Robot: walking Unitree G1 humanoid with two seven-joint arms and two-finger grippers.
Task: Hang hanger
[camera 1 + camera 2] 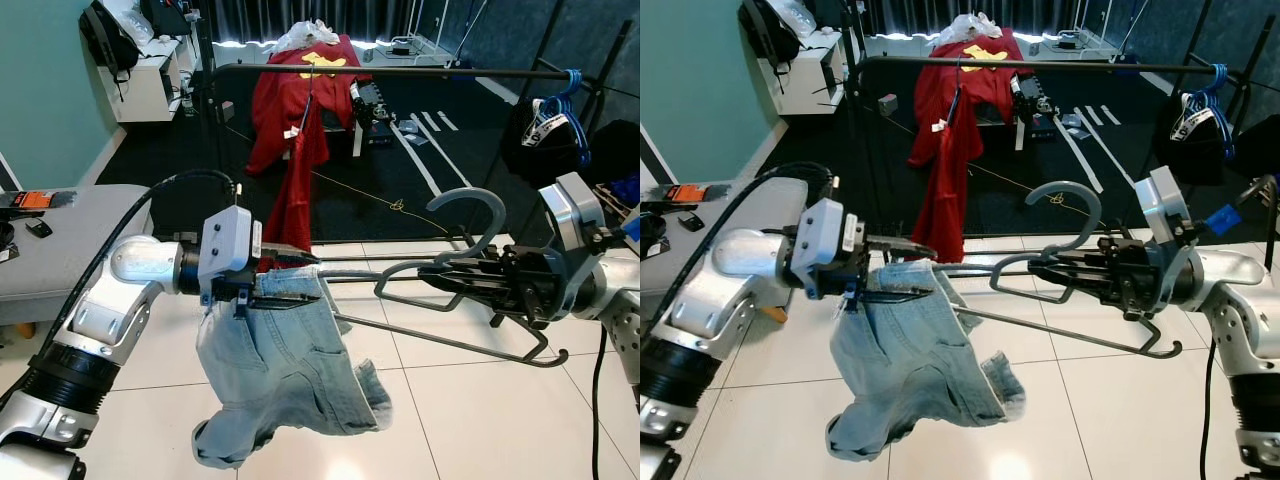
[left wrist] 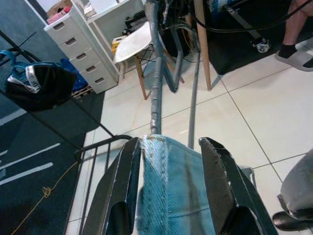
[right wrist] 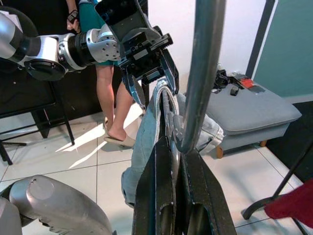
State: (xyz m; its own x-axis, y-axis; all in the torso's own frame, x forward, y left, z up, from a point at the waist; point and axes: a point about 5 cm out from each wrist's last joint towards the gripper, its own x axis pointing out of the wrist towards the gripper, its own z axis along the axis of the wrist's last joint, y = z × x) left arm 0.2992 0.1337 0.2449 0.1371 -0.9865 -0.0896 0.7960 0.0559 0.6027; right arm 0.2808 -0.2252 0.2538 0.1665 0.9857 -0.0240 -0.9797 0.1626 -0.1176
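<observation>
A grey metal hanger [image 1: 470, 205] lies level in front of me, hook up. My right gripper [image 1: 440, 275] is shut on it near the neck, with the fingers [image 3: 166, 196] clamped round the bar. Light blue denim shorts [image 1: 280, 370] drape over the hanger's left arm [image 2: 155, 88] and hang down. My left gripper [image 1: 285, 290] is open around the shorts' waistband [image 2: 171, 196], one finger [image 2: 122, 186] on each side. Behind stands a black clothes rail [image 1: 400, 72] with a red garment [image 1: 300, 150] hanging from it.
A grey padded bench [image 1: 70, 240] sits at the left. A black bag [image 1: 545, 140] and blue hangers hang at the rail's right end. A person's legs [image 3: 110, 98] stand behind my left arm. White drawers [image 2: 80, 49] and a chair [image 2: 134, 44] stand beyond.
</observation>
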